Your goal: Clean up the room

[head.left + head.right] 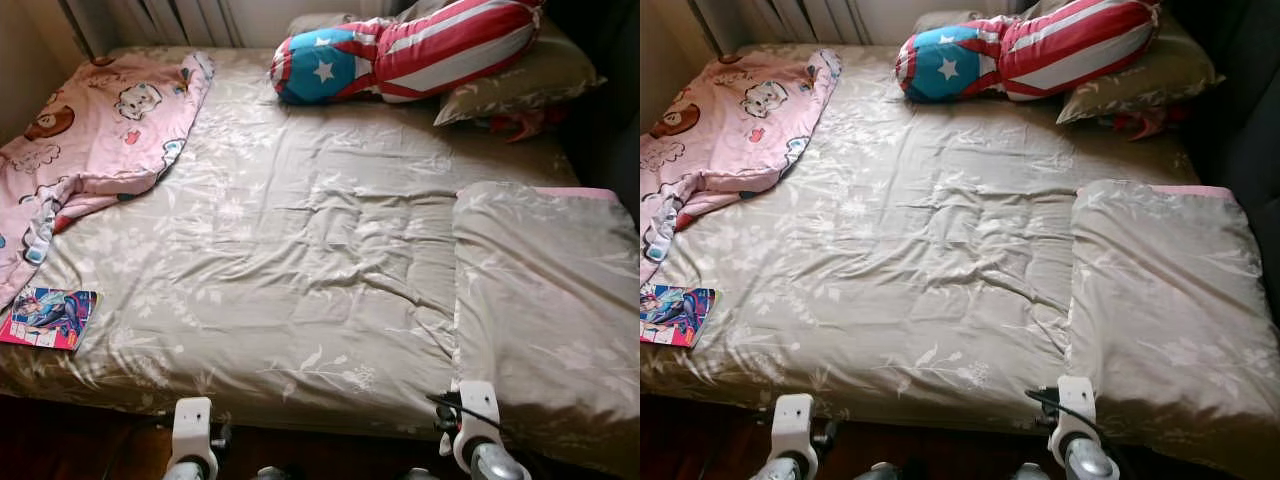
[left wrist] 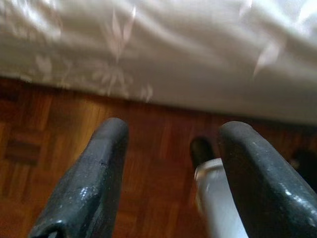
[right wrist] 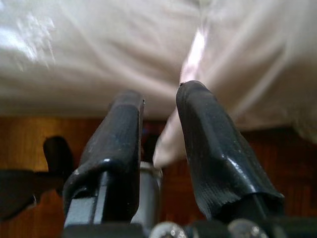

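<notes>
A bed (image 1: 300, 260) with a beige floral sheet lies before me. A pink cartoon blanket (image 1: 100, 140) is crumpled over its far left corner. A colourful comic book (image 1: 48, 317) lies at the near left edge. A star-and-stripes cushion (image 1: 400, 50) rests at the head, beside a beige pillow (image 1: 530, 75). A folded beige duvet (image 1: 545, 300) covers the right side. My left gripper (image 2: 173, 129) hangs open over the wooden floor at the bed's edge. My right gripper (image 3: 161, 94) is narrowly open, empty, pointing at the sheet's overhang.
Dark parquet floor (image 2: 59, 129) runs along the bed's near edge. My two wrists (image 1: 192, 430) (image 1: 478, 410) sit low against that edge. A grey curtain hangs behind the head of the bed, and dark furniture (image 1: 610, 110) borders the right side.
</notes>
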Controlling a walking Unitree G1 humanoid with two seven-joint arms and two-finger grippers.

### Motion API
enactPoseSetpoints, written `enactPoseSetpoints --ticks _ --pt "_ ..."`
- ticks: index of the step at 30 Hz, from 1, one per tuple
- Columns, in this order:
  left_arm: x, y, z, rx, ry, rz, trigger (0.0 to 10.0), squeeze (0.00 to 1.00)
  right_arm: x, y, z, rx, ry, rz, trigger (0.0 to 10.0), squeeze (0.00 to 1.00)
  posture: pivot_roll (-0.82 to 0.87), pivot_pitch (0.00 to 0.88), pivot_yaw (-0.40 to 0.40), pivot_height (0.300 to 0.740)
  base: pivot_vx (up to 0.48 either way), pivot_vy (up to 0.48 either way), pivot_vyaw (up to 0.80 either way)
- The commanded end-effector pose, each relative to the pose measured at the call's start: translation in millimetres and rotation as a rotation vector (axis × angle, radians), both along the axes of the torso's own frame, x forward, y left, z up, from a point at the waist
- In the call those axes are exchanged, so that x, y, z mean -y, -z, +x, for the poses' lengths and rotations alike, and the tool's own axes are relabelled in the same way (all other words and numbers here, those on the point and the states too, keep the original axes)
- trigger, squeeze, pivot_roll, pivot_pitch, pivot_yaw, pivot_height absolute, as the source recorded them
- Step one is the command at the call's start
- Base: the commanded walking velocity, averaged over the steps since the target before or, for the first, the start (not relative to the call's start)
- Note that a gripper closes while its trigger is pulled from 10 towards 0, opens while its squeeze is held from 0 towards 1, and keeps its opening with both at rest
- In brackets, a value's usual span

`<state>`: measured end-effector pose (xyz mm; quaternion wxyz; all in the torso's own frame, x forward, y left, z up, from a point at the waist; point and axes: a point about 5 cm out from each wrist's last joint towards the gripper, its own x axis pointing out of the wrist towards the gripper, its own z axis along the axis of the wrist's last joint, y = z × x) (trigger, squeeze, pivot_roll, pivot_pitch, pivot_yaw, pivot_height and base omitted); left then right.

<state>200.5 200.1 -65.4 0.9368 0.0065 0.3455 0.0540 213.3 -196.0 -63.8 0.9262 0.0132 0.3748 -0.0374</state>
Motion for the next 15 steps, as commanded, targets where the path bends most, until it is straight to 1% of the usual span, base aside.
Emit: enactPoseSetpoints --ticks 1,2,5,9,11,14,15 --pt "-2.5 9.6 -15.4 -0.076 -0.019 0.009 10.0 0.0 -2.7 6.1 -9.1 -0.038 0.005 0.002 10.0 0.0 -0.13 0.188 0.041 0.74 0.0 0.0 0.0" --pt "-1.4 14.5 -23.1 -0.116 -0.04 0.0 10.0 0.0 -3.9 9.8 -15.3 -0.059 0.007 0.003 10.0 0.0 -0.13 0.19 0.039 0.74 0.0 0.0 0.0" --pt "-0.5 17.8 -28.2 -0.144 -0.057 -0.008 10.0 0.0 -5.2 12.5 -19.7 -0.082 -0.008 0.003 10.0 0.0 -0.14 0.193 0.036 0.74 0.0 0.0 0.0" --pt "0.0 18.8 -29.5 -0.154 -0.062 -0.012 10.0 0.0 -6.2 15.6 -25.0 -0.106 -0.026 -0.004 10.0 0.0 -0.13 0.197 0.032 0.74 0.0 0.0 0.0" --pt "-0.2 18.9 -29.2 -0.157 -0.07 -0.017 10.0 0.0 -6.3 18.4 -30.5 -0.124 -0.019 -0.004 10.0 0.0 -0.13 0.198 0.031 0.74 0.0 0.0 0.0" --pt "-1.0 18.8 -29.0 -0.158 -0.079 -0.02 10.0 0.0 -5.9 19.9 -33.4 -0.136 -0.019 -0.006 10.0 0.0 -0.13 0.202 0.03 0.74 0.0 0.0 0.0" --pt "-1.7 18.9 -29.2 -0.16 -0.081 -0.02 10.0 0.0 -5.3 20.7 -35.2 -0.143 -0.019 -0.007 10.0 0.0 -0.13 0.202 0.03 0.74 0.0 0.319 0.0"
